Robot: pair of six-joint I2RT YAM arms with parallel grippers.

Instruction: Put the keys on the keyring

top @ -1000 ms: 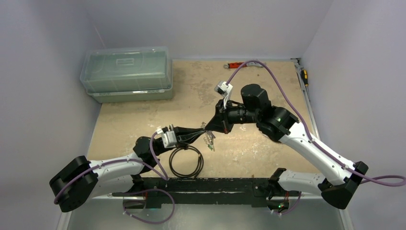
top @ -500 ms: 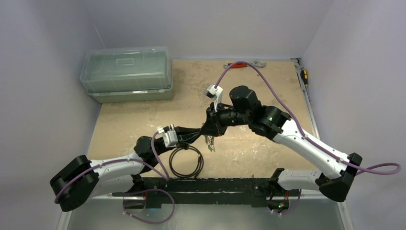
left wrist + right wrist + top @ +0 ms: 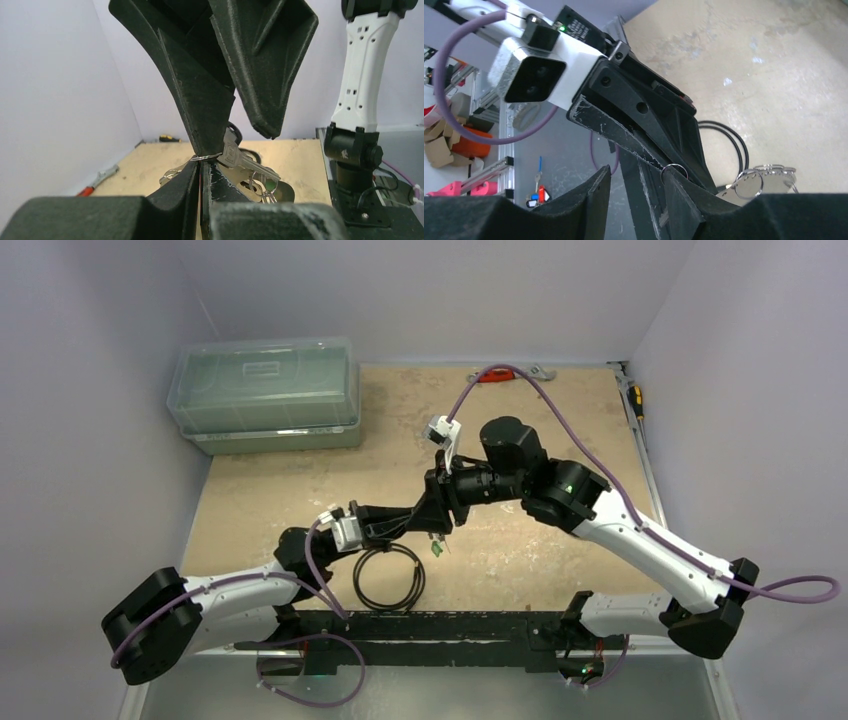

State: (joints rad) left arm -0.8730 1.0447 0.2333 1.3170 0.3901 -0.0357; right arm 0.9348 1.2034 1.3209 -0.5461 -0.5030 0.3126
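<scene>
A robotics lab test cell: plain white walls [image 3: 430,290] box a worn tabletop [image 3: 560,410], aluminium framing [image 3: 489,169] beyond.

Tan table [image 3: 300,490]: clear lidded box [image 3: 265,390] far left, black cable coil [image 3: 388,607] near, red-handled wrench [image 3: 488,377] far edge.

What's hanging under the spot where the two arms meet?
A bunch of keys with a green piece, dangling from a thin wire ring pinched in the left fingers. Those fingers hide most of the ring.
</scene>
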